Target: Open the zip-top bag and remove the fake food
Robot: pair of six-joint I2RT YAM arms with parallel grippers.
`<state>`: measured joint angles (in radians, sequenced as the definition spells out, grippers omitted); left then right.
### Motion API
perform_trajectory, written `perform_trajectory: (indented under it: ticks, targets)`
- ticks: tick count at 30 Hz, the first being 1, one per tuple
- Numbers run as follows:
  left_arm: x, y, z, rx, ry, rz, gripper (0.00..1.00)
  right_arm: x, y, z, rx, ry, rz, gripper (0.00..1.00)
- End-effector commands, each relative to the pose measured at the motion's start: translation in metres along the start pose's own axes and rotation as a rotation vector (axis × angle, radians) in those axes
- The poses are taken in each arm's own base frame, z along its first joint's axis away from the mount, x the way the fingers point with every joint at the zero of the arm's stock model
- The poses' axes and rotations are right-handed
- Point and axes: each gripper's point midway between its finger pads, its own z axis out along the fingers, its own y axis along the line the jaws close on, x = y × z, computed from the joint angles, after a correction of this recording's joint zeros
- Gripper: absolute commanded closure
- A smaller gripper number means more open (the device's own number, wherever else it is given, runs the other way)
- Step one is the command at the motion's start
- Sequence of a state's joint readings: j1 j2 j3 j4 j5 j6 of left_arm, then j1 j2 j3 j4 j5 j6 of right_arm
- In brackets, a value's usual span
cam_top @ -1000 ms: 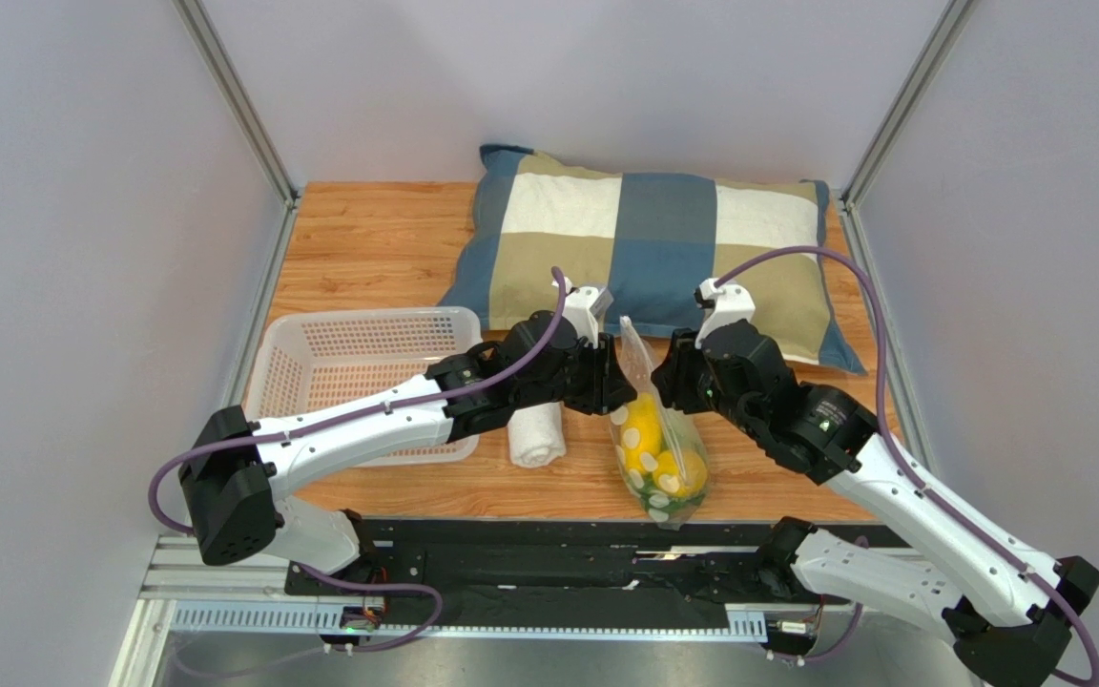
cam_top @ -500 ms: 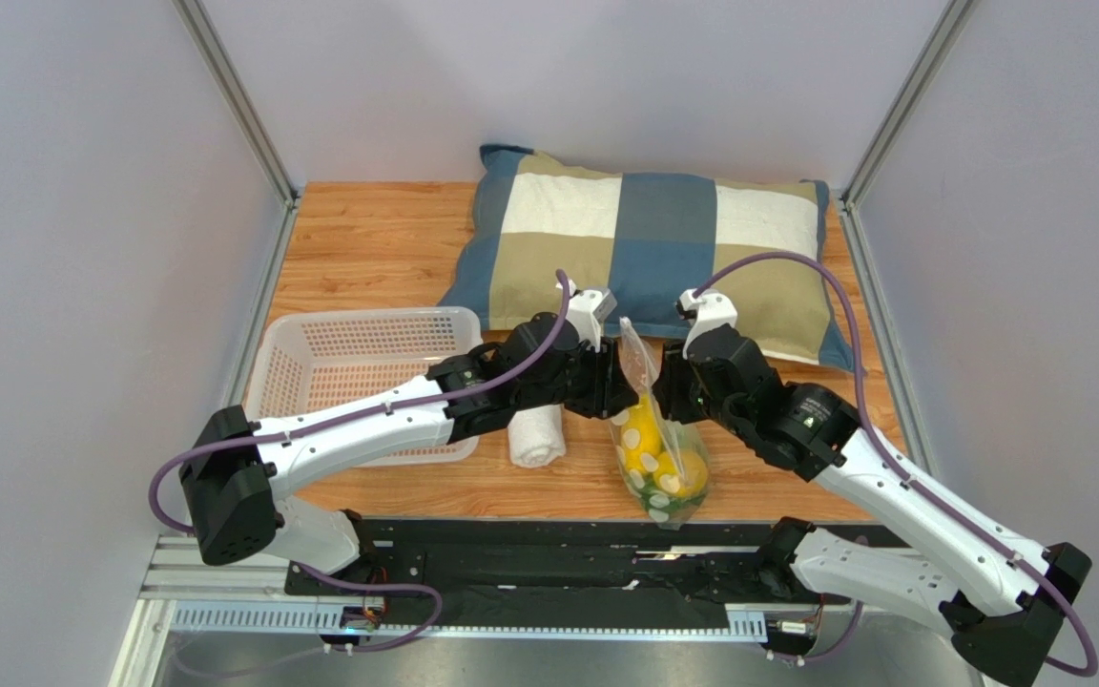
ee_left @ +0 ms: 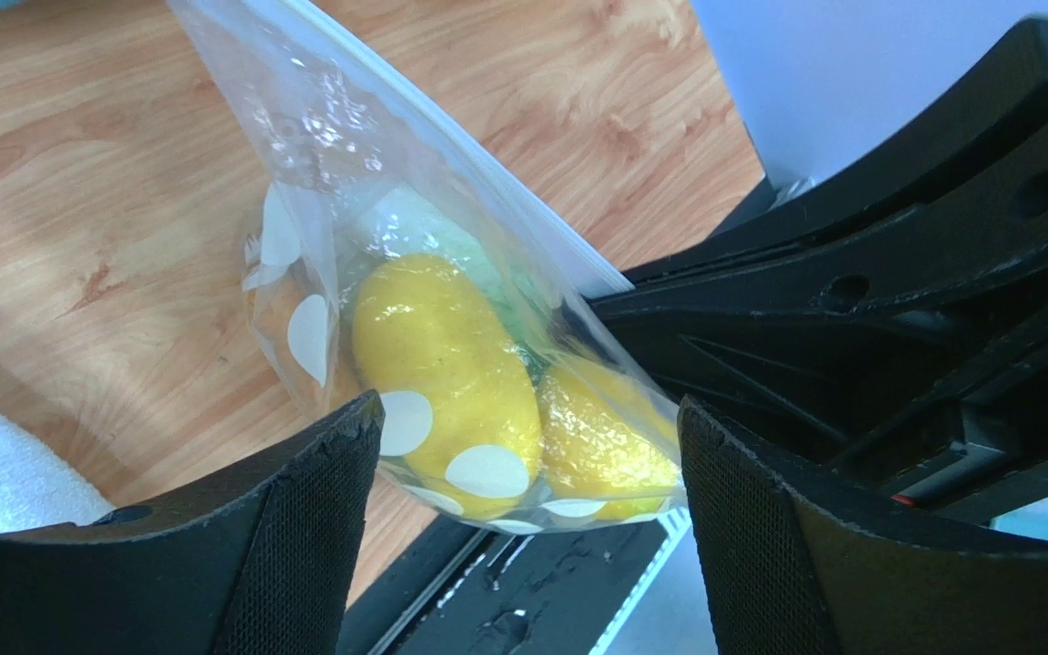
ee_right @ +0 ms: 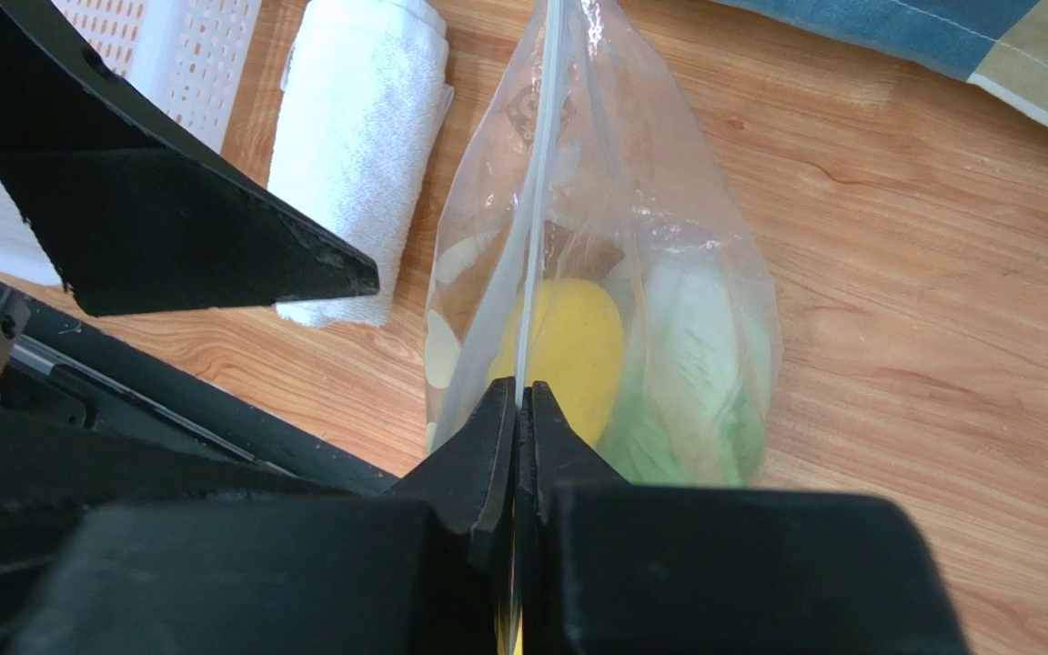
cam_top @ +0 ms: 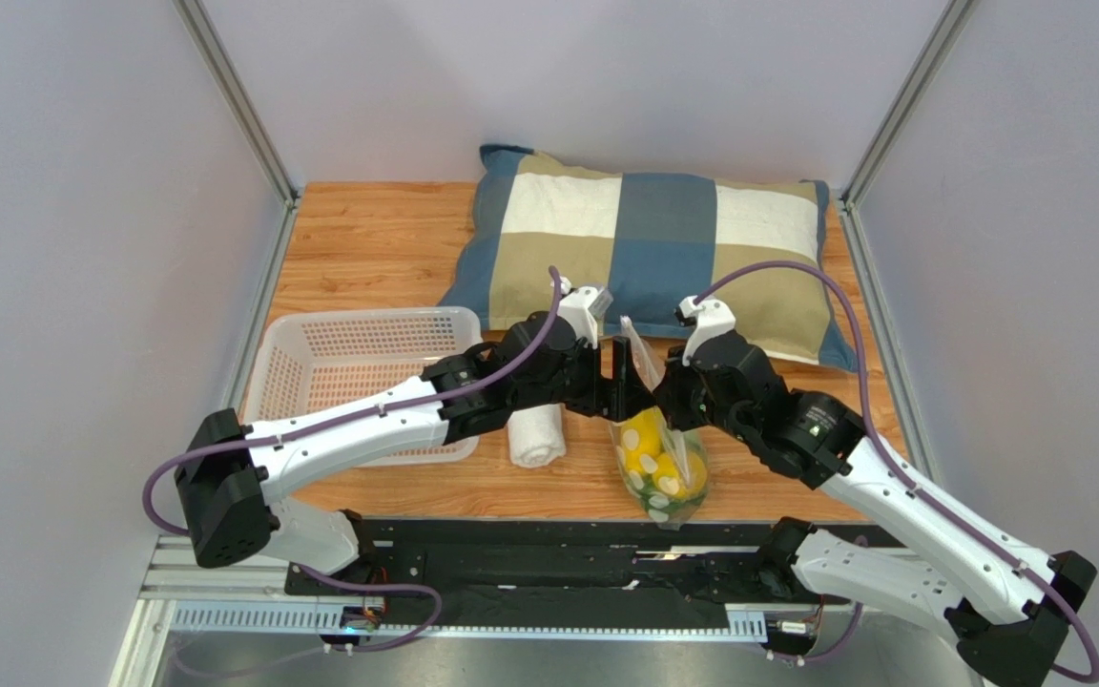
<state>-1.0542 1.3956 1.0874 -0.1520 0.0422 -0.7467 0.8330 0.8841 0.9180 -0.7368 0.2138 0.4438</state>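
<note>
The zip-top bag [cam_top: 656, 458] hangs upright over the table's near edge, clear with pale dots. My right gripper [ee_right: 521, 396] is shut on the bag's zip strip [ee_right: 543, 164], seen edge-on. Through the plastic show a yellow lemon [ee_right: 571, 341] and the green-and-white cabbage [ee_right: 694, 369]. In the left wrist view two lemons [ee_left: 441, 362] [ee_left: 598, 437] sit low in the bag [ee_left: 352, 178]. My left gripper [ee_left: 530, 410] is open wide, its fingers on either side of the bag's lower part and gripping nothing. From above, the left gripper [cam_top: 610, 375] and the right gripper [cam_top: 651, 384] meet at the bag's top.
A rolled white towel [cam_top: 537, 434] lies just left of the bag. A white basket [cam_top: 355, 375] stands further left. A checked pillow [cam_top: 656, 251] fills the back of the table. The black rail [cam_top: 541, 551] runs along the near edge under the bag.
My left gripper has opened wide and let go of the bag. The right gripper has shut on the bag's top edge.
</note>
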Motion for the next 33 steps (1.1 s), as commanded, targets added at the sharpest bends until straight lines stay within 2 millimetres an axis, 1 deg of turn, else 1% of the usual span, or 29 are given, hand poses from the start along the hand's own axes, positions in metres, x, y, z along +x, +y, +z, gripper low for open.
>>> perform_trajectory:
  ticks: [1, 2, 4, 5, 7, 9, 11, 12, 14, 15, 17, 18, 19, 20, 21, 23, 24, 25, 26, 27, 29, 30, 32, 33]
  targets:
    - [-0.032, -0.017, -0.012, 0.001, -0.105, -0.093, 0.16, -0.017, 0.011, -0.009, -0.063, -0.083, 0.031, 1.0]
    - [-0.03, -0.015, -0.006, -0.032, -0.075, -0.115, 0.16, -0.017, 0.012, -0.011, -0.069, -0.089, 0.031, 1.0]
    - [-0.032, -0.016, -0.001, -0.054, -0.059, -0.139, 0.18, -0.018, 0.011, -0.014, -0.073, -0.1, 0.034, 1.0]
    - [-0.027, -0.012, 0.004, -0.07, -0.04, -0.149, 0.18, -0.018, 0.009, -0.014, -0.068, -0.099, 0.034, 1.0]
    - [-0.024, -0.011, 0.008, -0.068, -0.034, -0.176, 0.2, -0.016, 0.008, -0.015, -0.067, -0.095, 0.033, 1.0]
    - [-0.026, -0.013, 0.012, -0.053, -0.049, -0.185, 0.2, -0.015, 0.009, -0.015, -0.07, -0.094, 0.037, 1.0]
    - [-0.024, -0.012, 0.017, -0.056, -0.041, -0.176, 0.24, -0.012, 0.011, -0.015, -0.083, -0.093, 0.041, 1.0]
    - [-0.023, -0.012, 0.019, -0.056, -0.034, -0.17, 0.3, -0.013, 0.01, -0.016, -0.085, -0.101, 0.045, 1.0]
    - [-0.021, -0.012, 0.024, -0.051, -0.025, -0.161, 0.34, -0.014, 0.011, -0.017, -0.091, -0.111, 0.054, 1.0]
    - [-0.021, -0.012, 0.024, -0.045, -0.027, -0.161, 0.41, -0.016, 0.011, -0.018, -0.093, -0.12, 0.056, 1.0]
    - [-0.021, -0.013, 0.027, -0.028, -0.04, -0.135, 0.49, -0.02, 0.012, -0.022, -0.103, -0.14, 0.065, 1.0]
    - [-0.022, -0.012, 0.028, -0.029, -0.043, -0.126, 0.66, -0.024, 0.014, -0.024, -0.109, -0.152, 0.068, 1.0]
    - [-0.025, -0.013, 0.028, -0.027, -0.048, -0.095, 0.76, -0.025, 0.014, -0.024, -0.111, -0.158, 0.069, 1.0]
    - [-0.026, -0.013, 0.028, -0.03, -0.047, -0.075, 0.88, -0.029, 0.014, -0.027, -0.11, -0.17, 0.076, 1.0]
    - [-0.029, -0.011, 0.027, -0.044, -0.054, -0.058, 1.0, -0.031, 0.009, -0.028, -0.085, -0.183, 0.072, 1.0]
    - [-0.039, -0.016, 0.019, -0.048, -0.059, 0.02, 1.0, -0.037, -0.002, -0.034, -0.03, -0.211, 0.077, 1.0]
    - [-0.049, -0.021, 0.015, -0.036, -0.076, 0.081, 1.0, -0.043, -0.02, -0.042, 0.058, -0.247, 0.08, 1.0]
    - [-0.049, -0.017, 0.009, -0.064, -0.058, 0.107, 1.0, -0.046, -0.03, -0.047, 0.106, -0.269, 0.079, 1.0]
    - [-0.052, -0.016, 0.006, -0.086, -0.057, 0.132, 1.0, -0.05, -0.039, -0.053, 0.153, -0.29, 0.078, 1.0]
    - [-0.064, -0.018, 0.001, -0.097, -0.076, 0.186, 1.0, -0.058, -0.053, -0.066, 0.216, -0.332, 0.08, 1.0]
    - [-0.065, -0.012, -0.005, -0.142, -0.05, 0.227, 1.0, -0.065, -0.061, -0.078, 0.25, -0.361, 0.056, 1.0]
    - [-0.072, -0.01, -0.01, -0.165, -0.064, 0.249, 1.0, -0.073, -0.062, -0.086, 0.256, -0.388, 0.059, 1.0]
    - [-0.075, -0.004, -0.016, -0.192, -0.068, 0.263, 1.0, -0.077, -0.062, -0.091, 0.251, -0.399, 0.039, 1.0]
    - [-0.074, 0.003, -0.017, -0.209, -0.062, 0.261, 1.0, -0.077, -0.06, -0.092, 0.24, -0.395, 0.035, 1.0]
